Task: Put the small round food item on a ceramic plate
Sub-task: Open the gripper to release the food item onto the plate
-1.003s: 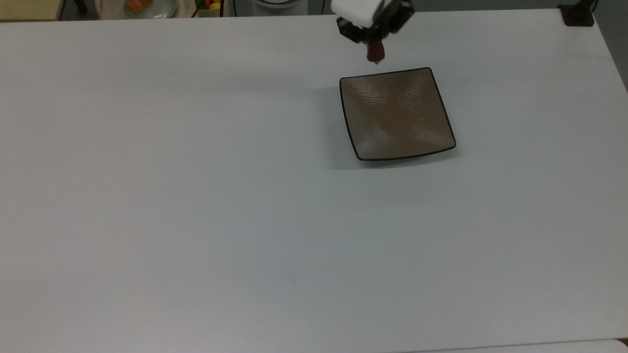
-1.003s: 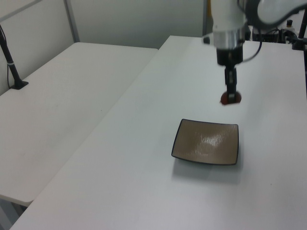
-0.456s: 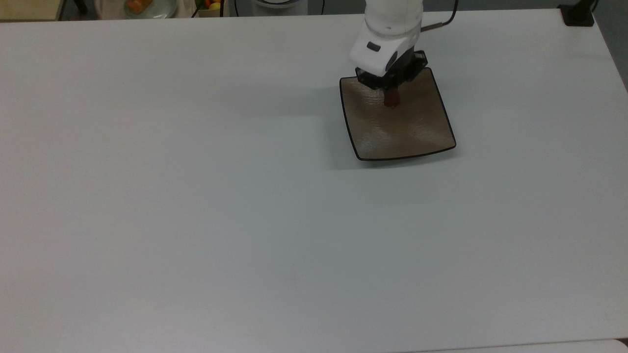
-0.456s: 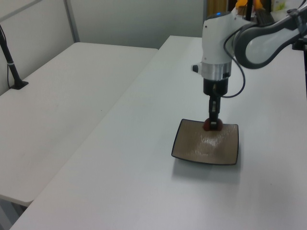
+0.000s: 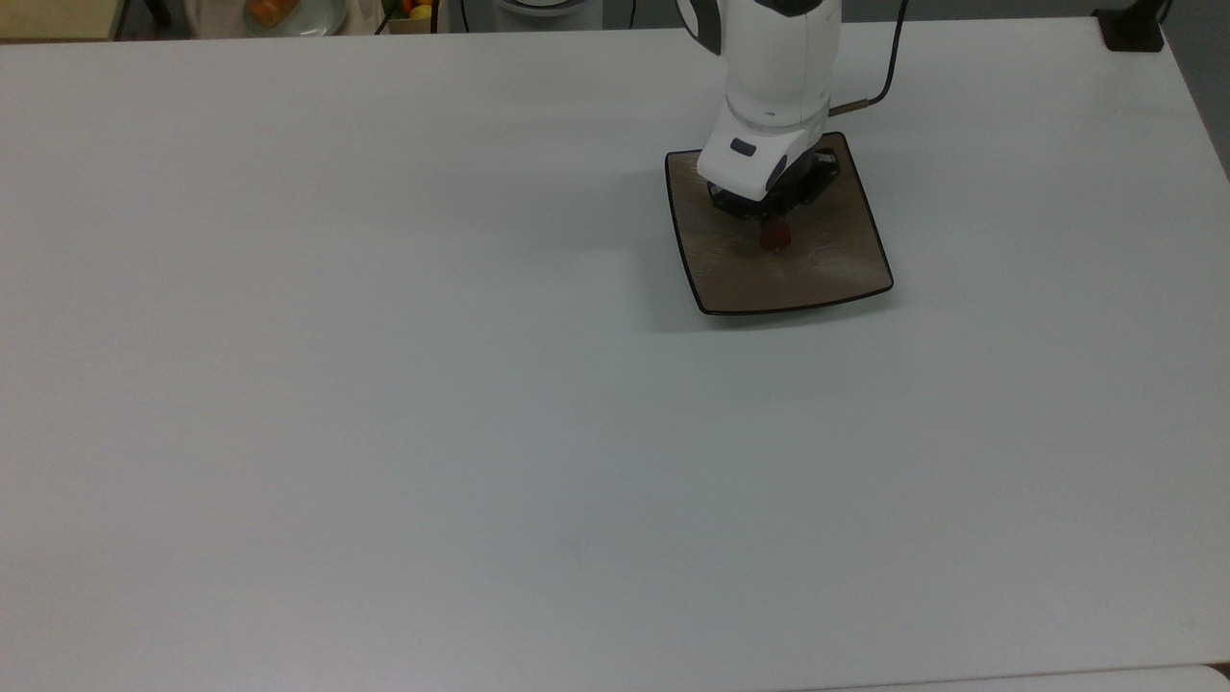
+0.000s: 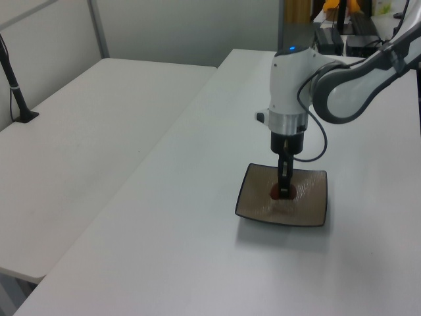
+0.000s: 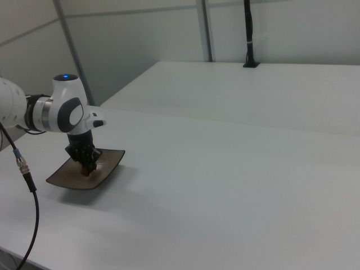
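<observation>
A square tan-brown ceramic plate (image 5: 826, 274) with a thin black rim lies on the white table, toward the top view's upper right; it is also in the left view (image 6: 312, 210) and the right view (image 7: 62, 179). My gripper (image 5: 774, 235) points straight down over the plate's middle and is shut on the small round food item (image 5: 774, 237), a dark reddish-brown lump. The item (image 6: 279, 192) hangs at the fingertips just above the plate's surface, or touching it; I cannot tell which. In the right view my gripper (image 7: 85, 167) and the item (image 7: 85, 170) sit low over the plate.
The white table (image 5: 384, 384) spreads wide to the top view's left and bottom. A round greyish plate with an orange food piece (image 5: 272, 12) sits beyond the far edge. A black post base (image 5: 1132, 29) stands at the far right corner. A second table (image 6: 79, 151) adjoins.
My gripper has carried the food item from beyond the plate's far edge to over its middle, and has come down close to the plate's surface.
</observation>
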You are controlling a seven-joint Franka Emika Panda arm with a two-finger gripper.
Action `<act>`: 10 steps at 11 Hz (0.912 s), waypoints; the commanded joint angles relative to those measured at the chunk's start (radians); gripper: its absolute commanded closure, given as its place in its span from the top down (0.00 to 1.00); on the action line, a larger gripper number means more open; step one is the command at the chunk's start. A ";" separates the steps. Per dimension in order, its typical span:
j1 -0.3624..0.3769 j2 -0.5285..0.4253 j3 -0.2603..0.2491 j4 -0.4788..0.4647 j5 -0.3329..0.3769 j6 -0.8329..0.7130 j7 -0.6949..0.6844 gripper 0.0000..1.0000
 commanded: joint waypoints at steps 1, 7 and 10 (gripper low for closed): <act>0.011 0.014 -0.005 -0.003 -0.026 0.028 0.022 0.19; 0.010 0.014 -0.005 0.002 -0.024 0.022 0.034 1.00; 0.004 -0.007 -0.005 0.018 -0.026 0.007 0.069 1.00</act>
